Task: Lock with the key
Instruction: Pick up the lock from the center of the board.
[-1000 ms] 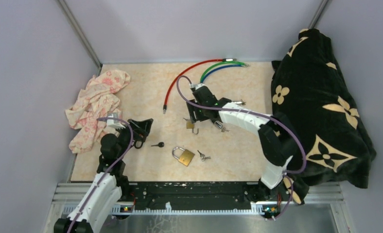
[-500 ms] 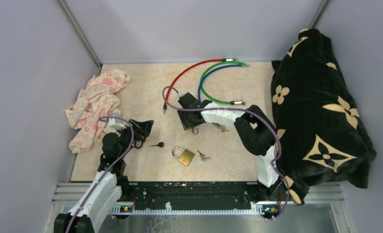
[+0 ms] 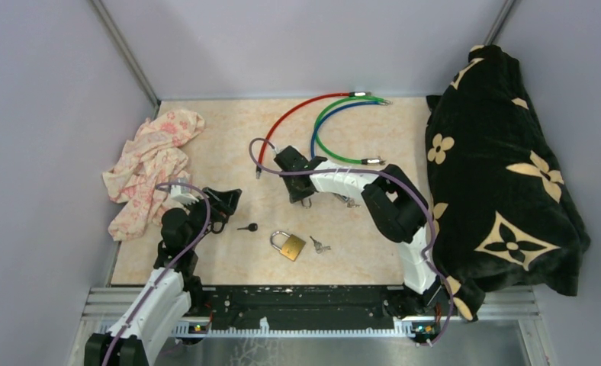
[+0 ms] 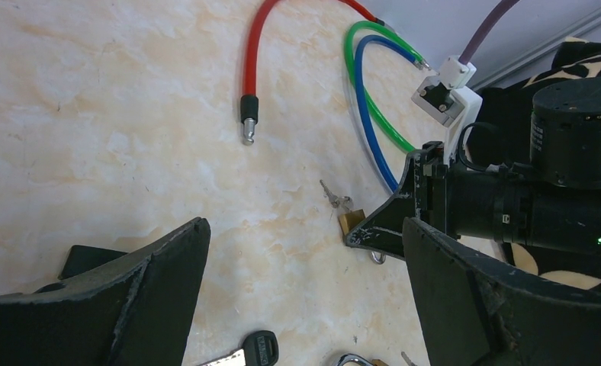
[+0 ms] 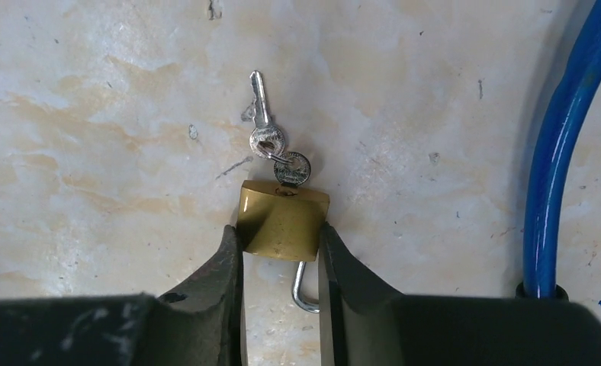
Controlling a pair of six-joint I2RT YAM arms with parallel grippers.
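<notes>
Padlock (image 5: 282, 217) — clamped in the right gripper (image 5: 281, 232), stretched low and leftward.

We note the left arm (image 3: 160, 293) rising from its base at the near left, folded at the elbow, wrist pitched forward and low over the table. The left gripper (image 3: 220, 204) points toward the middle, and its fingers (image 4: 149, 286) are spread wide with nothing between them.

The right arm (image 3: 395, 212) reaches up from the near right, bends sharply at the elbow and runs leftward across the centre. The right gripper (image 5: 281, 238) is angled down at the table. Its fingers (image 5: 227, 267) are drawn in, each touching one side of the small padlock (image 5: 282, 221).
</notes>
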